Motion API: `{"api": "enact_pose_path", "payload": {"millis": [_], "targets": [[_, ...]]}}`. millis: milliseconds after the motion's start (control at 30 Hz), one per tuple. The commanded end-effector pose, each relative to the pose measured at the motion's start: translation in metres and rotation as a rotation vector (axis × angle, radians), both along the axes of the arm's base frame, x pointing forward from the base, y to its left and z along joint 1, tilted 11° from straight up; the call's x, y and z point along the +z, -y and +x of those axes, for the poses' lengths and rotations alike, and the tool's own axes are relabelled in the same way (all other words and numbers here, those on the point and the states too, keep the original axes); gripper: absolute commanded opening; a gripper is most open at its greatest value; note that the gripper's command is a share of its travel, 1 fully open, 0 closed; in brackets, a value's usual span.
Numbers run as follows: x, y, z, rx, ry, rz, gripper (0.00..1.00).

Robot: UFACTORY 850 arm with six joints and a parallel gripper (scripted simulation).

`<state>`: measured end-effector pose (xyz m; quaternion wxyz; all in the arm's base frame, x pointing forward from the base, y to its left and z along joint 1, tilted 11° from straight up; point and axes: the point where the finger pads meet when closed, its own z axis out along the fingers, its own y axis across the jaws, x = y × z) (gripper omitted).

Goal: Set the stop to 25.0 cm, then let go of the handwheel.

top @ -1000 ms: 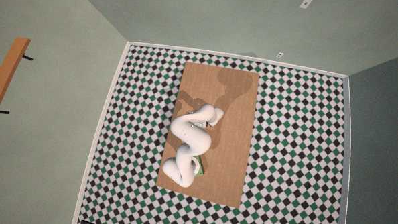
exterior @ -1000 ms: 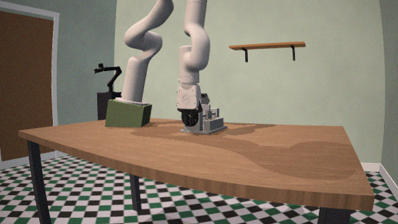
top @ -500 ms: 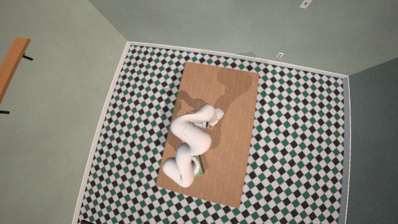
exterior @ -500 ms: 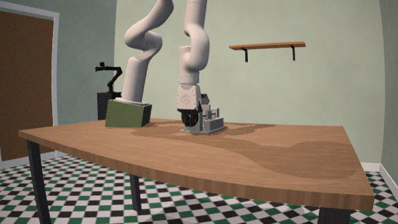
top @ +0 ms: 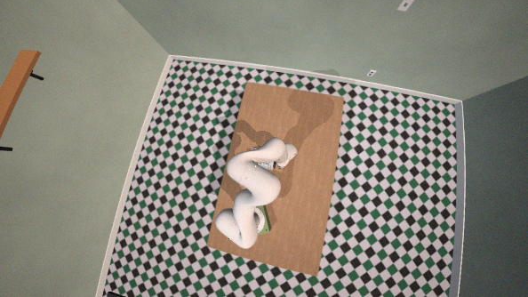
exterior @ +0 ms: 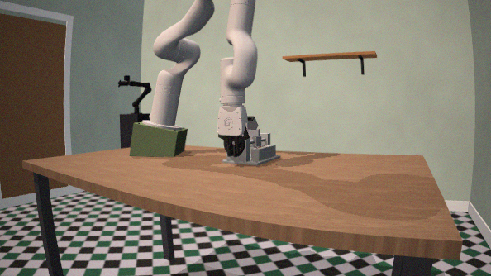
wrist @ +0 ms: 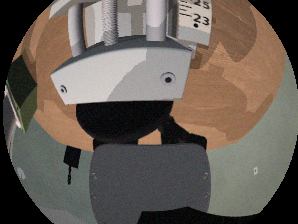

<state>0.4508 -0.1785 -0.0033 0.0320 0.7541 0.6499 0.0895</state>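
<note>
Item: grey stop fixture, standing on the wooden table near the arm's green base block.

Handwheel: black, at the fixture's near end, clamped between the fingers of the gripper, which points straight down.

Markings: white scale strip on the fixture, numerals 25 and 23 legible in the wrist view; other figures too blurred to read.

Gripper body: round logo, unreadable.

Pale green walls, checkered floor, a wooden table, a wall shelf, perhaps a brown door.
</note>
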Motion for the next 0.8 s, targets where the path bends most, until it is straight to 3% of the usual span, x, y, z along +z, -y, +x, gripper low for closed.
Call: {"api": "enact_pose_path", "payload": {"millis": [0,767], "targets": [[-0.0008,-0.0001,-0.0008,0.000,0.001,-0.001,0.06],[-0.0093,-0.0020,-0.0086,0.000,0.001,-0.001,0.06]]}}
